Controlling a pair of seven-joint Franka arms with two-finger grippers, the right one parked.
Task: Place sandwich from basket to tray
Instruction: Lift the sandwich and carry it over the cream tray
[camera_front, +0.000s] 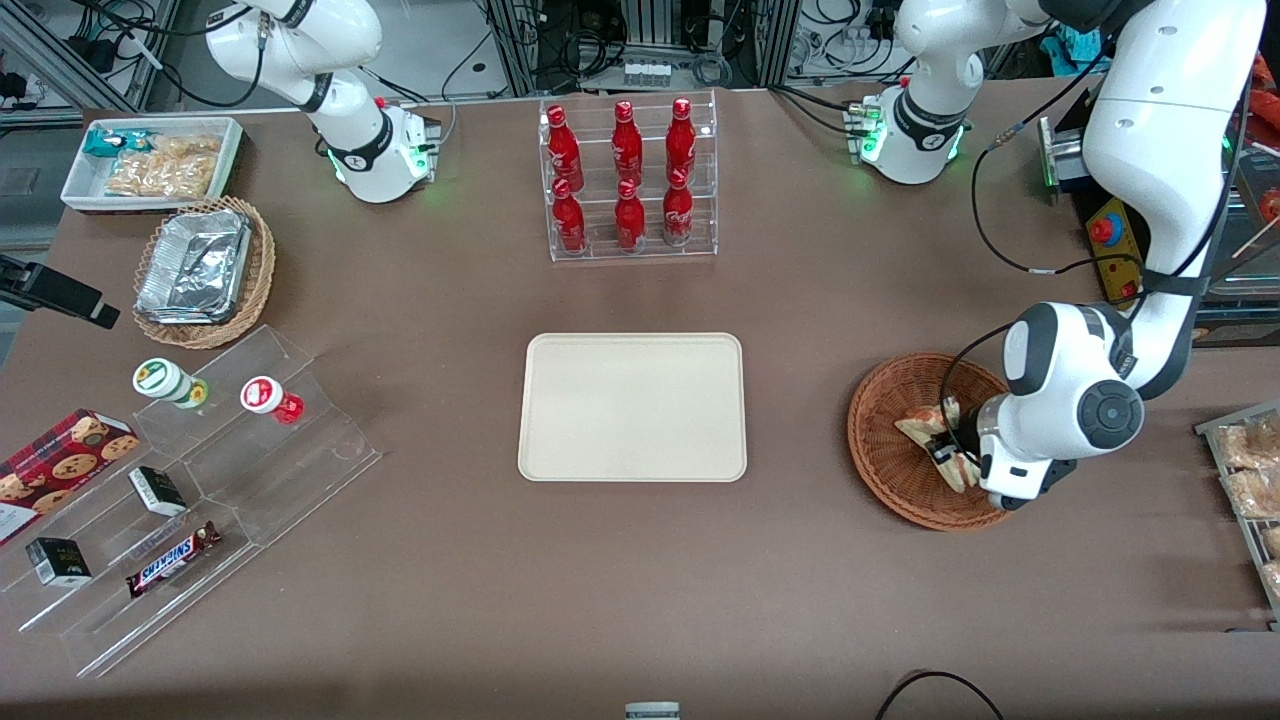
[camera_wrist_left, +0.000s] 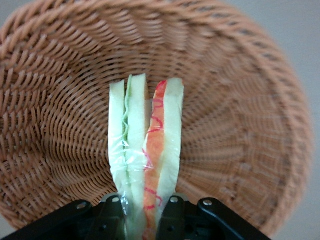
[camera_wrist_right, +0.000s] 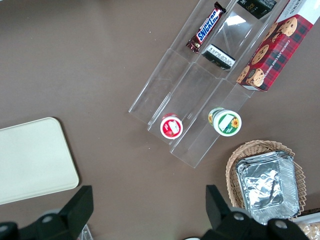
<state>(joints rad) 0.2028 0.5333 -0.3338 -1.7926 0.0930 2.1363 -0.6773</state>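
Wrist view: hand (camera_wrist_left: 142, 212) clenched on sandwich (camera_wrist_left: 145, 150) inside basket (camera_wrist_left: 240, 100); tray (camera_front: 632, 407) bare.

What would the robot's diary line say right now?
tool: shut on sandwich | place: in wicker basket | tray: bare | step: grasp made, carry pending

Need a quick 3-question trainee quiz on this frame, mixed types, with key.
1. True or false: the sandwich already lies on the tray.
2. Where is the gripper? A) over the tray B) in the basket, shut on the sandwich C) at the bottle rack
3. Fill in: the tray holds ____ items.

Key: 1. false, it is in the basket. 2. B. 3. no.
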